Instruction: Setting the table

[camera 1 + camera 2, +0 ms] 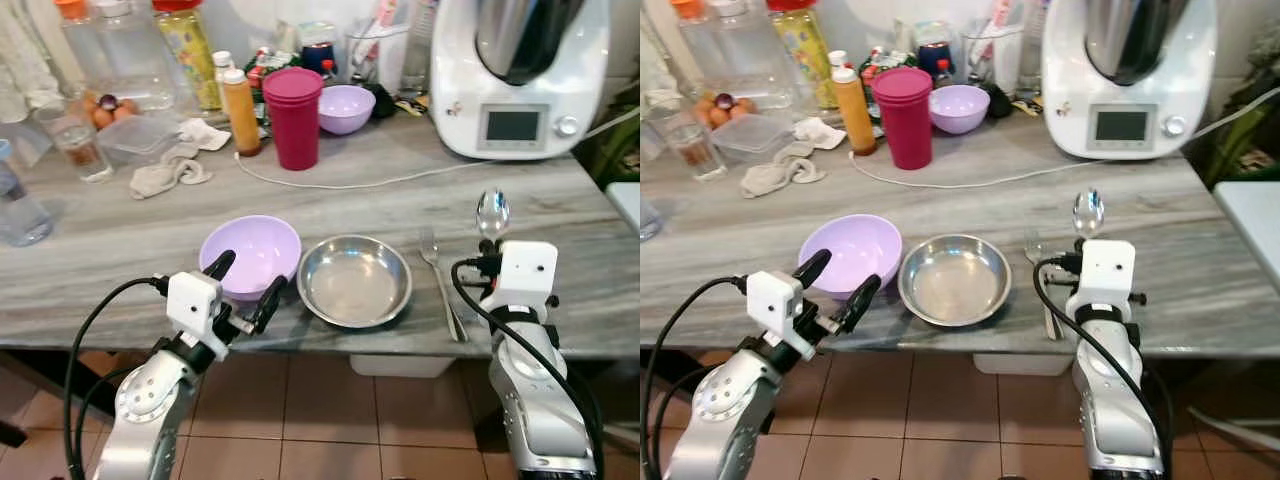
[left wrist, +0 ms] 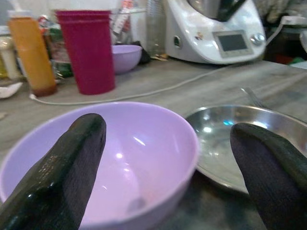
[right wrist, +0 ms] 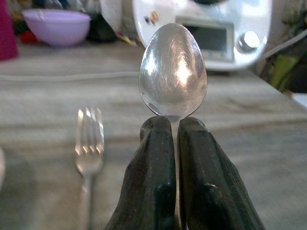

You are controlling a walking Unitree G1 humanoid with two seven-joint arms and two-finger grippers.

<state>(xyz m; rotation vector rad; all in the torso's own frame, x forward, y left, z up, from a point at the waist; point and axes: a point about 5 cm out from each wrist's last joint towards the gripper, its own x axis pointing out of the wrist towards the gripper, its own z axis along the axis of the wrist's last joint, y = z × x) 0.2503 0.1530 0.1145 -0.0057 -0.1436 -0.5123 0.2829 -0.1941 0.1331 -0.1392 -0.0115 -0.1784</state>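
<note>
Grey marbled desk point(image 1: 90, 250): a long stone-patterned top whose front edge runs just under both grippers; tiled floor shows below it.
Left gripper point(image 1: 243, 285): its two black fingers point(image 2: 62, 172) spread wide at the front edge, holding nothing, one tip over the bowl and the other over the gap between bowl and plate.
Pale lilac plastic bowl point(image 1: 251, 255): upright, near the front edge, just beside the plate on its left.
Round shallow steel plate point(image 1: 355, 281): centred between the arms, its near rim close to the front edge.
Steel fork point(image 1: 440, 280): lies flat just right of the plate, tines pointing away from the robot.
Right gripper point(image 3: 175, 158): closed on the handle of a polished steel spoon point(image 3: 173, 71), held roughly level with the spoon's bowl beyond the fingertips, right of the fork.
Open room: bare desk surface lies right of the fork, and a clear band crosses behind bowl and plate.
Rear clutter: dark pink plastic tumbler point(image 1: 293, 116), second lilac bowl point(image 1: 346, 108), orange sauce bottle point(image 1: 241, 111), white kitchen machine point(image 1: 515, 75) with a white cable point(image 1: 340, 184) trailing leftward.
</note>
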